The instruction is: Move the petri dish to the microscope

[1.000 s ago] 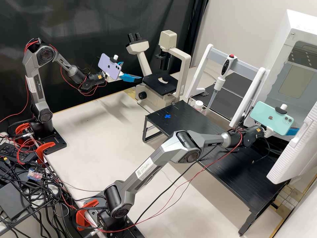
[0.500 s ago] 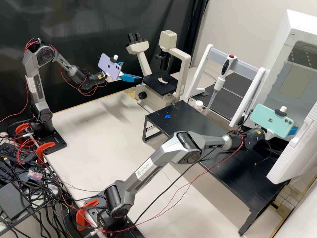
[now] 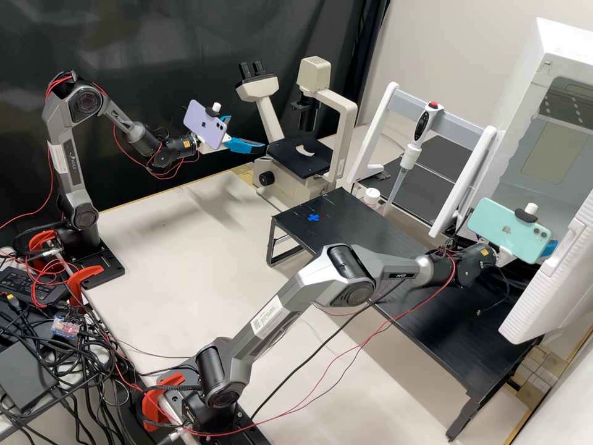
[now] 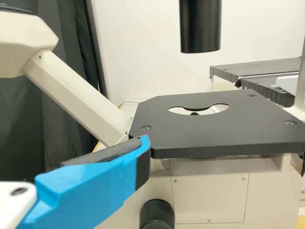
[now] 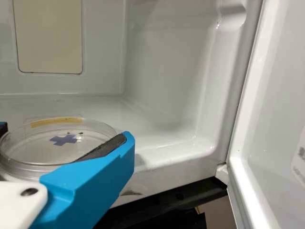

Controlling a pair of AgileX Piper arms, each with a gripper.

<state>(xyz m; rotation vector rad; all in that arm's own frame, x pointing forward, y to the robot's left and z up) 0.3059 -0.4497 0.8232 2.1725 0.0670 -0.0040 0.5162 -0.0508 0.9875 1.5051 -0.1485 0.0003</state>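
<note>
On the petri dish (image 5: 28,151) sits a yellowish, label-like strip (image 5: 56,122).

A blue cross (image 3: 314,217) lies on the black table (image 3: 357,230).

Lab; microscope (image 3: 301,156), pipette (image 3: 410,154)

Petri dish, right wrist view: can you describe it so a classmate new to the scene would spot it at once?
Find the open white cabinet. In front of its back wall, between the right gripper's jaws, is the round petri dish. Unlike the opaque cabinet, it is clear, with a yellowish strip and a blue cross.
</note>
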